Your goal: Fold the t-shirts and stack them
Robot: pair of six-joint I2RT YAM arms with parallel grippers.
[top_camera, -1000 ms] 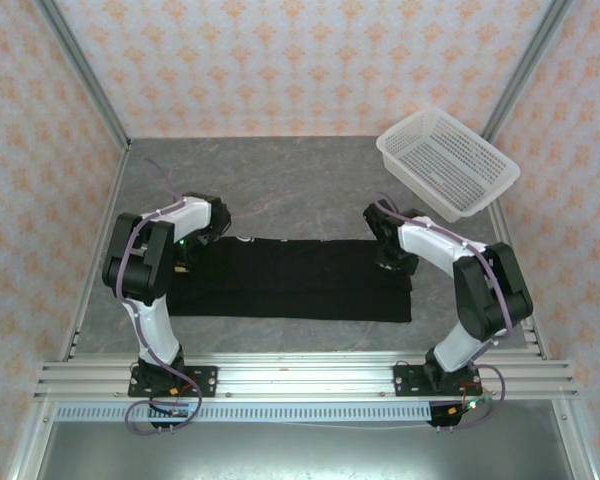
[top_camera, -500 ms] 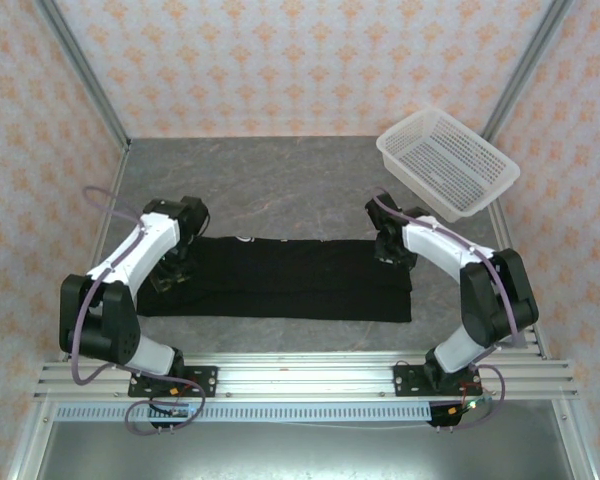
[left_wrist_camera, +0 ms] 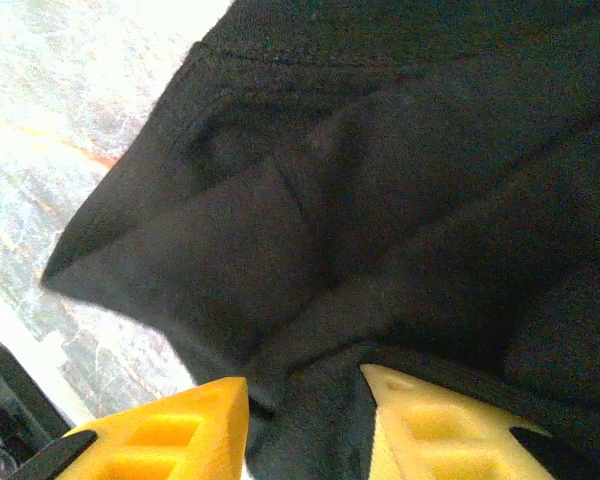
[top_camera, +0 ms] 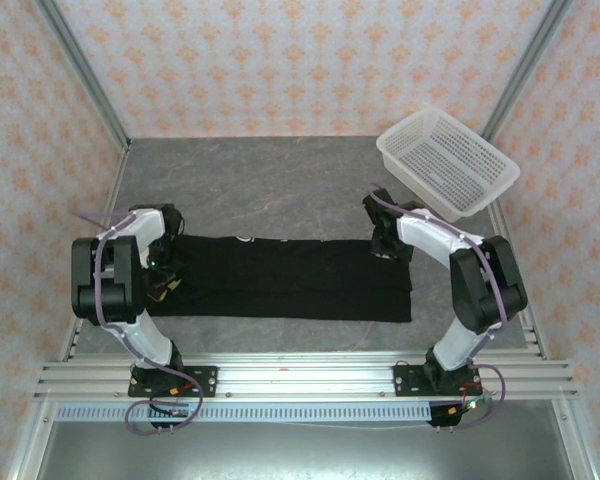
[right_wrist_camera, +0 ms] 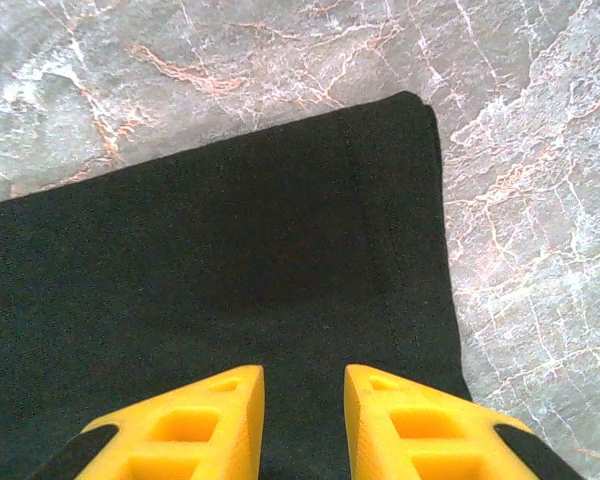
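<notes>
Grey marbled tabletop [top_camera: 280, 180] w/ orange-patterned wallpaper [top_camera: 280, 60] on 3 sides; a white plastic mesh basket [top_camera: 448, 165] sits at the table's 2 o'clock corner, well apart from the cloth. Black cloth t-shirt [top_camera: 290, 280], folded into a long flat strip, lies across the near-centre of the table, running 9 to 3 o'clock btwn the two arms. Left gripper [top_camera: 162, 268] is down on the strip's 9 o'clock end. In left wrist view its yellow fingers [left_wrist_camera: 160, 440] stand narrowly apart w/ black fabric lying loose btwn them, and a cloth corner spreads toward 9 o'clock over the tabletop. Right gripper [top_camera: 385, 247] sits at the strip's far corner, approx 2 o'clock of the t-shirt. Right wrist view shows its yellow fingers only a slit apart over flat cloth just inside the stitched hem, w/ the shirt corner at 1 o'clock ahead. Can't tell if that pair actually grips fabric or just rests on it.
</notes>
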